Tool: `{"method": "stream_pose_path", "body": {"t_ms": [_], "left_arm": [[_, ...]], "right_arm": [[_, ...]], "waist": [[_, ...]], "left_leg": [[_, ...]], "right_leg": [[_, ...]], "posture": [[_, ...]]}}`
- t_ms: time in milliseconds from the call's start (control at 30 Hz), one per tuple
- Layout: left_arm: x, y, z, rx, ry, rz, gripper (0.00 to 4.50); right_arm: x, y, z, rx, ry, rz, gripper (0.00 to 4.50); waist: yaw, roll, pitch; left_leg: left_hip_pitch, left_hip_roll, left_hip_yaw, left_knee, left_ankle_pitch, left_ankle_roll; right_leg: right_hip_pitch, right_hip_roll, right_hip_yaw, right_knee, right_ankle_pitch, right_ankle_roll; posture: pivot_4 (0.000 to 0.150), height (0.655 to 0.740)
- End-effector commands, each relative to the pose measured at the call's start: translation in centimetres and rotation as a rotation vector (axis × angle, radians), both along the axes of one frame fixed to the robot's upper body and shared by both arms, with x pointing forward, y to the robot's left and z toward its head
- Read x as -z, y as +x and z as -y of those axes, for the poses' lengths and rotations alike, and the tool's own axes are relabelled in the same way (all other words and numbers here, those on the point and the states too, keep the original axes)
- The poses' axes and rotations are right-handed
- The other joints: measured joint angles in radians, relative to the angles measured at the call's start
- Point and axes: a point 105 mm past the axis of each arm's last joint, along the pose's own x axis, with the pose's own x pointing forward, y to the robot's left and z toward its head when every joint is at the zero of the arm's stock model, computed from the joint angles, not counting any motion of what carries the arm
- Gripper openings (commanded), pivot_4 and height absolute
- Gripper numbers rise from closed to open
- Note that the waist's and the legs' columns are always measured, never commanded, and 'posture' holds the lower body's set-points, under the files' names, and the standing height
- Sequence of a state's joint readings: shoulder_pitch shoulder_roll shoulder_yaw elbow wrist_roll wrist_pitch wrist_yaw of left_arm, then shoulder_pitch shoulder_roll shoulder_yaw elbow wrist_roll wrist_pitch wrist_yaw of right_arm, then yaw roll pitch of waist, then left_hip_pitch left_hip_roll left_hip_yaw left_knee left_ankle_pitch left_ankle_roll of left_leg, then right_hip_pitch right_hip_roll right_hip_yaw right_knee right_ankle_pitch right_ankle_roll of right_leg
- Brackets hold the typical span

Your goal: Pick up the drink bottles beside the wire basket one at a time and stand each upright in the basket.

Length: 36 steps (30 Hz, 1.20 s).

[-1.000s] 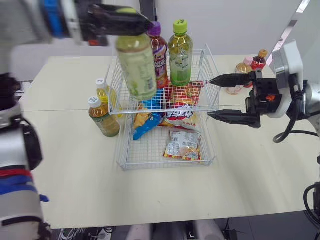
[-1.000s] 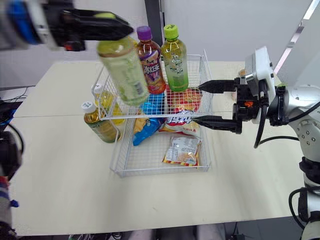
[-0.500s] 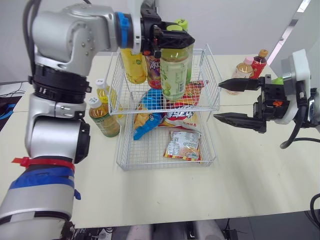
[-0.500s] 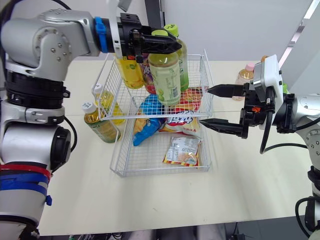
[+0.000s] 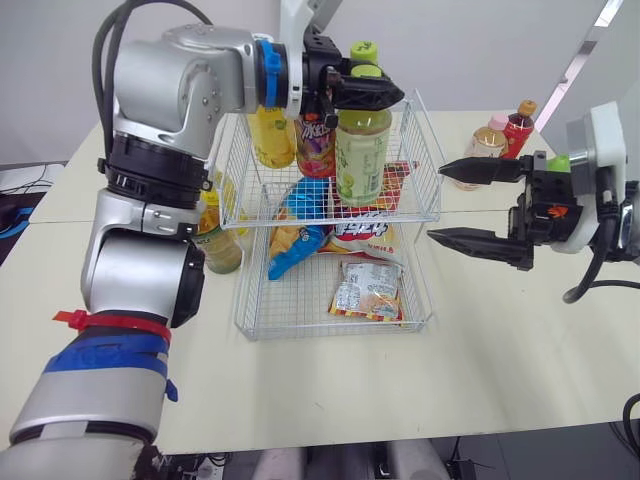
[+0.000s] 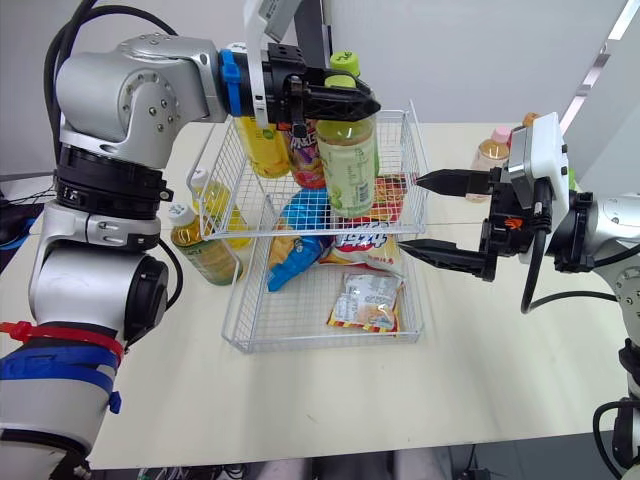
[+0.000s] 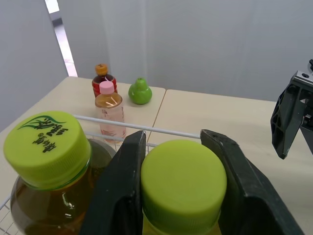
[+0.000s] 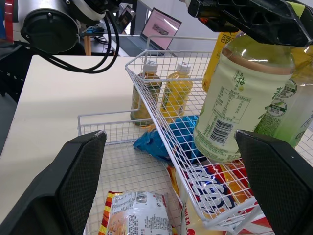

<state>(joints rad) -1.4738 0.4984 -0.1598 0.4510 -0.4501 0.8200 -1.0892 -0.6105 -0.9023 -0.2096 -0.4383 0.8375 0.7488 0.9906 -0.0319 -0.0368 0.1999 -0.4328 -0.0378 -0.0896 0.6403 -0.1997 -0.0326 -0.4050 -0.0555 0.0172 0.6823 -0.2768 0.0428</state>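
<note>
Four bottles are at the back of the wire basket (image 5: 335,332): a yellow bottle (image 5: 270,135), a red-and-purple bottle (image 5: 316,150), a green-capped bottle (image 7: 46,142), and a pale green bottle (image 5: 362,155) that the left gripper (image 7: 176,147) clamps by its cap. This looks like the placing step – whether the base is down I cannot tell. Next it needs settling beside the other bottles, then release. Two white-capped bottles (image 6: 205,258) stand beside the basket's left side. Two small bottles (image 7: 110,110) stand at the table's (image 5: 500,340) far right corner. The right gripper (image 5: 436,201) hovers right of the basket, fingers wide apart.
</note>
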Motion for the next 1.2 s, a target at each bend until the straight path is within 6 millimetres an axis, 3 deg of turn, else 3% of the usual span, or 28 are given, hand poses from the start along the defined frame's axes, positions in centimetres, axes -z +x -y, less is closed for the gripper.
{"method": "stream_pose_path", "body": {"t_ms": [33, 200, 400, 467, 800, 1067, 1200], "left_arm": [[-2.2, -1.0, 0.1, 0.039, -0.030, 0.078, 2.98], [-3.7, -2.3, -1.1, 0.058, -0.036, 0.128, 4.48], [-4.8, -4.9, -4.1, 0.052, -0.023, 0.150, 4.48], [-5.4, -6.0, -5.9, 0.020, -0.045, 0.152, 4.48], [-5.0, -7.0, -15.6, -0.424, -0.149, 0.243, 4.48], [-0.8, -8.6, -24.1, -0.767, -0.136, 0.232, 4.48], [1.7, -10.0, -27.3, -0.872, -0.157, 0.206, 4.48]], "right_arm": [[-1.0, -0.6, 0.1, 0.010, -0.002, 0.057, 4.50], [-1.2, -0.7, 0.1, 0.012, 0.000, 0.060, 4.50], [-1.4, -0.9, -0.1, 0.000, 0.005, 0.058, 4.50], [-1.5, -1.0, -0.4, -0.019, 0.008, 0.058, 4.50], [-1.1, -1.2, -2.2, -0.115, 0.020, 0.035, 4.50], [-0.8, -1.3, -4.5, -0.176, 0.014, 0.035, 4.50], [-0.9, -1.4, -5.2, -0.193, 0.015, 0.040, 4.50]], "waist": [[0.000, 0.000, 0.000], [-0.003, 0.000, 0.000], [-0.009, 0.000, 0.000], [-0.010, 0.000, 0.000], [-0.018, 0.000, 0.000], [-0.018, 0.001, 0.000], [-0.014, 0.001, 0.000]], "left_leg": [[0.000, 0.000, 0.000, 0.000, 0.000, 0.000], [0.000, 0.000, 0.000, 0.000, 0.000, 0.000], [0.000, 0.001, 0.000, 0.000, 0.000, 0.000], [0.000, 0.001, 0.000, 0.000, 0.000, 0.000], [0.000, 0.001, -0.007, 0.002, 0.000, 0.000], [0.001, 0.002, -0.007, 0.002, 0.000, 0.000], [0.001, 0.002, -0.007, 0.002, 0.000, 0.000]], "right_leg": [[0.000, 0.000, 0.000, 0.000, 0.000, 0.000], [0.000, 0.000, 0.000, 0.000, 0.000, 0.000], [0.000, 0.000, 0.000, 0.000, 0.000, 0.000], [0.000, 0.000, 0.000, 0.000, 0.000, 0.000], [0.000, 0.001, 0.000, 0.003, 0.000, 0.000], [-0.001, 0.001, 0.000, 0.003, 0.000, 0.000], [-0.001, 0.000, 0.000, 0.003, 0.000, 0.000]], "posture": [[0.150, 0.7359], [0.150, 0.7359], [0.150, 0.7359], [0.150, 0.7359], [0.150, 0.7359], [0.150, 0.7359], [0.150, 0.7359]]}}
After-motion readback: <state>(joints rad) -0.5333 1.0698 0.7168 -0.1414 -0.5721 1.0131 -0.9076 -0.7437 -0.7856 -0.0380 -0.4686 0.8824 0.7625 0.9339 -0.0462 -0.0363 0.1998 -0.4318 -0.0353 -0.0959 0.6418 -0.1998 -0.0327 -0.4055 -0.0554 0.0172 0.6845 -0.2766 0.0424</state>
